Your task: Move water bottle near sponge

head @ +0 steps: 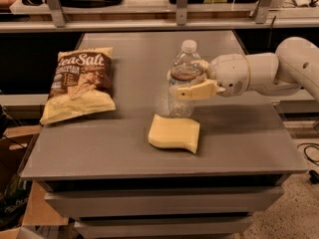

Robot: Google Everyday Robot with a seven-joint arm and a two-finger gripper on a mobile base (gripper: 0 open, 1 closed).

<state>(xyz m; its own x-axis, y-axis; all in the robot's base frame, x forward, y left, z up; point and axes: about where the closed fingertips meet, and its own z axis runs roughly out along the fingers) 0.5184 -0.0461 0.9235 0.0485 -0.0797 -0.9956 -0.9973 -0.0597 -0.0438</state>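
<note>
The water bottle [183, 76], clear and ribbed with a white cap, stands upright at the middle of the grey table [99, 148]. My gripper [192, 81] reaches in from the right and is shut around the bottle's middle, with one pale finger [194, 92] across its front. The pale yellow sponge [174, 133] lies flat just in front of the bottle's base, almost touching it.
A sea-salt chip bag [79, 83] lies on the table's left side. A shelf with metal posts [179, 9] runs along the back. My white arm [269, 73] spans the table's right side. A drawer front [164, 203] lies below the table edge.
</note>
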